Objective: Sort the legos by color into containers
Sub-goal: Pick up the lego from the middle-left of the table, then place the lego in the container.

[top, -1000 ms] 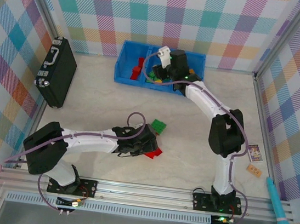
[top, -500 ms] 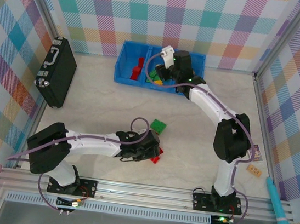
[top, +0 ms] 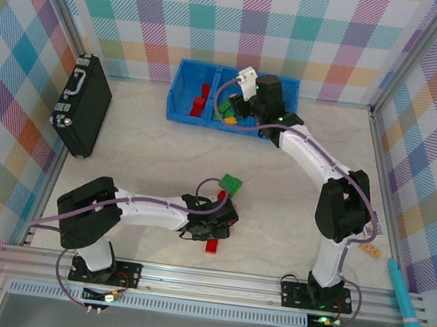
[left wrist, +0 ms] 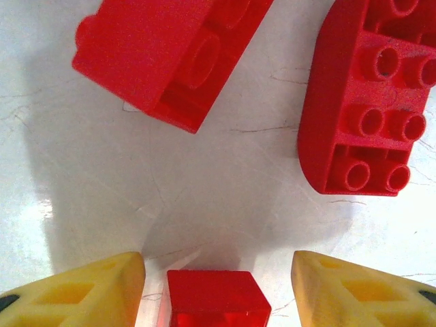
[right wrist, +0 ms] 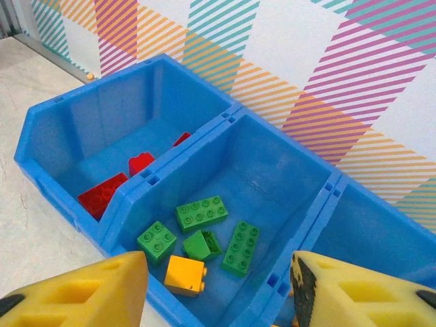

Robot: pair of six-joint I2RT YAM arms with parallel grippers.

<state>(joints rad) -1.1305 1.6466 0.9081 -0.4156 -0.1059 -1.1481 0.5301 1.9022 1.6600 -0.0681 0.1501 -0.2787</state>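
The top camera looks down from high above the near edge over the whole pale marbled tabletop. The left wrist view points straight down, very close, on red studded plastic bricks, probably the top view's near-centre cluster. The right wrist view angles onto the bright blue divided plastic bin, which the top view also shows.

Bin at worktop rear, bricks inside left and middle sections; case far left; loose bricks front centre.

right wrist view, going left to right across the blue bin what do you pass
left compartment with red bricks → middle compartment with green bricks and one yellow-orange brick → right compartment, floor hidden from here
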